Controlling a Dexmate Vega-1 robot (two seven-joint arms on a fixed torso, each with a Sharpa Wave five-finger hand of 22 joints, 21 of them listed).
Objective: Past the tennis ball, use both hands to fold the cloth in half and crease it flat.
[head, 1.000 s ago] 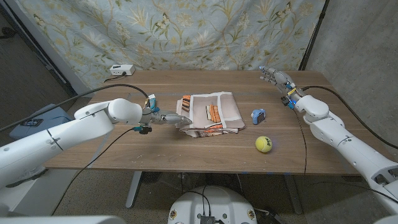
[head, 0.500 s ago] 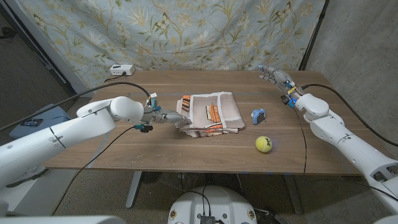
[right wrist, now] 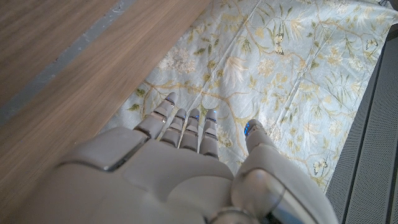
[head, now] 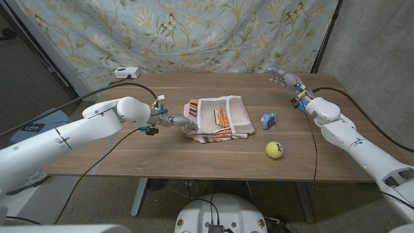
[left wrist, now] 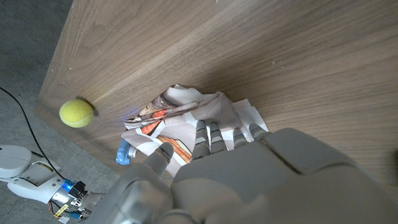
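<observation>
Wooden table (head: 129, 155) holds the folded cloth (head: 218, 116) mid-table, beyond the tennis ball (head: 274, 149). Left hand (head: 176, 121) has fingers extended, tips touching the cloth's left edge, nothing grasped. Right hand (head: 285, 78) hovers at the far right corner, fingers straight, released. Small blue object (head: 268, 120) sits beside the cloth.

The left arm reaches in across the table from the left side, and the left hand (head: 173, 120) has its fingers (left wrist: 208, 135) stretched forward, close together. The right arm is extended to the far right; the right hand (head: 286, 79) is empty, its fingers (right wrist: 186, 127) straight.
</observation>
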